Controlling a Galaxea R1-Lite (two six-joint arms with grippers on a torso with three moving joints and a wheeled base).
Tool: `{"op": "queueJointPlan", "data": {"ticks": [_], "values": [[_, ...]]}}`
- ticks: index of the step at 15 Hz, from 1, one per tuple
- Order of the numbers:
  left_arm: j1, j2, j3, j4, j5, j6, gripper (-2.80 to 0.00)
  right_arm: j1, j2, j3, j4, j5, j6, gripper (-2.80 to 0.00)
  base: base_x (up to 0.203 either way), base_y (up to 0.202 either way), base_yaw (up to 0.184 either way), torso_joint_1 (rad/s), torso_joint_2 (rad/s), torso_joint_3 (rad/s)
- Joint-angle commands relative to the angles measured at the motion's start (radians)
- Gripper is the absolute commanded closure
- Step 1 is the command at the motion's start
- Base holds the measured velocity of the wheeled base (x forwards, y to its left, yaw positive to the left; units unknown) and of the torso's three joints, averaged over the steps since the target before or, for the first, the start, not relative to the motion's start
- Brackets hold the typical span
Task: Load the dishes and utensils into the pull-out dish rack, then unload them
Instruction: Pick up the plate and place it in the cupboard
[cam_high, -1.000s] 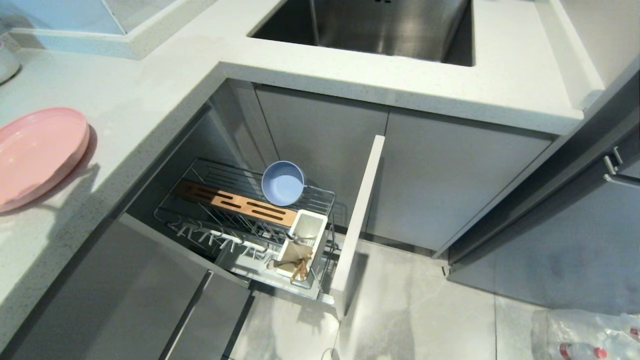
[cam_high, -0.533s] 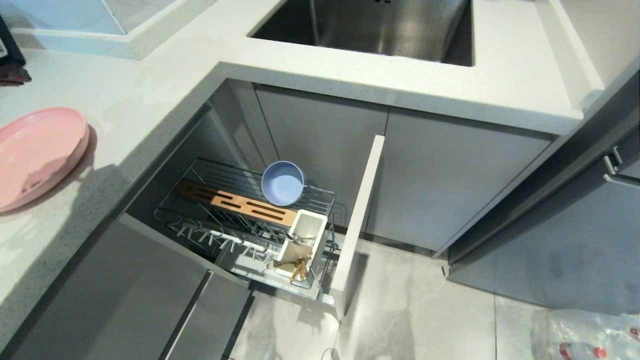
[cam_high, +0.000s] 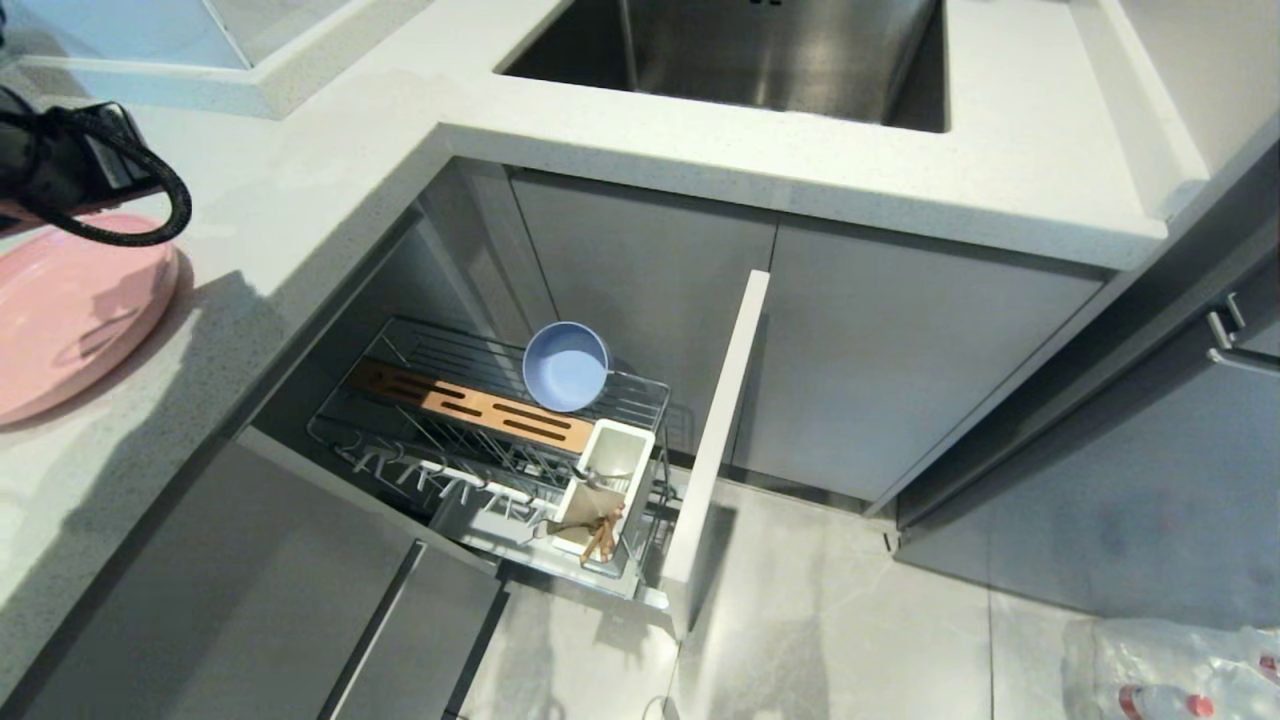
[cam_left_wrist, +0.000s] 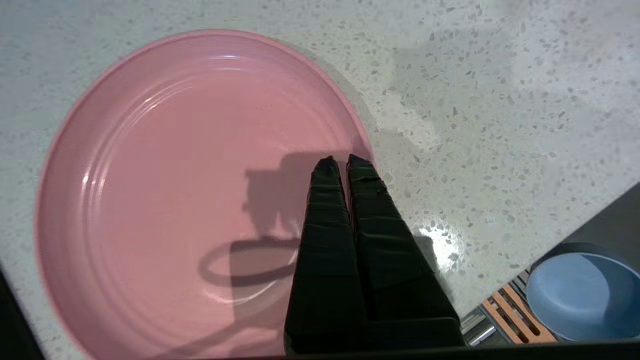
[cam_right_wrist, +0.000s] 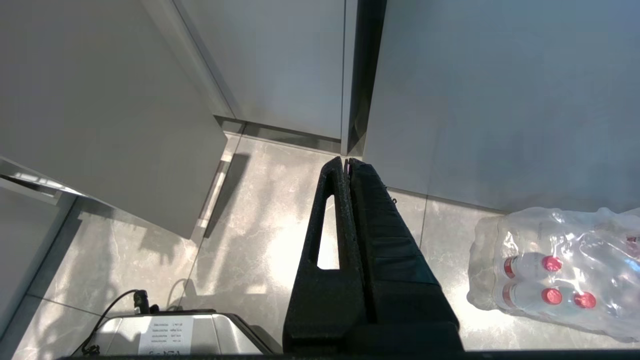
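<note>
This is a home kitchen. A pale speckled stone counter (cam_high: 330, 190) wraps an L-shaped corner, with a steel sink (cam_high: 750, 50) sunk into it. Below the sink stand flat grey cabinet fronts (cam_high: 880, 350), and beside them, under the counter, a chrome wire dish rack (cam_high: 480, 440) is pulled out, holding a blue bowl (cam_high: 566, 366) and a white utensil cup (cam_high: 605, 485). A pink plate (cam_high: 70, 310) lies on the counter. The floor (cam_high: 820, 620) below the cabinets is glossy grey tile.

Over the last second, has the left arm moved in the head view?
Yes. The left arm has come into view from the left edge and now hangs over the far rim of the pink plate, which has stayed put on the counter.
</note>
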Motion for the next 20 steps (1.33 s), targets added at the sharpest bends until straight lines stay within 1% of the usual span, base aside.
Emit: {"op": "queueJointPlan", "data": {"ticks": [1,2,9,14,20], "values": [[0.001,0.031,-0.002,-0.002,0.004,-0.004,0.0,0.0,0.0,0.0,0.001,0.0,0.0,0.0,0.0,0.0,0.0,0.0,0.0,0.0],[0.001,0.037,-0.002,-0.014,0.004,-0.003,-2.8,0.0,0.0,0.0,-0.001,0.0,0.0,0.0,0.0,0.0,0.0,0.0,0.0,0.0],[0.002,0.063,0.0,-0.025,0.005,-0.003,-2.8,0.0,0.0,0.0,-0.001,-0.001,0.0,0.0,0.0,0.0,0.0,0.0,0.0,0.0],[0.033,0.098,-0.014,-0.025,0.004,-0.002,-2.8,0.0,0.001,0.0,0.0,0.0,0.0,0.0,0.0,0.0,0.0,0.0,0.0,0.0],[0.04,0.126,-0.014,-0.025,0.006,-0.003,-2.8,0.0,0.0,0.0,-0.001,0.0,0.0,0.0,0.0,0.0,0.0,0.0,0.0,0.0]]}}
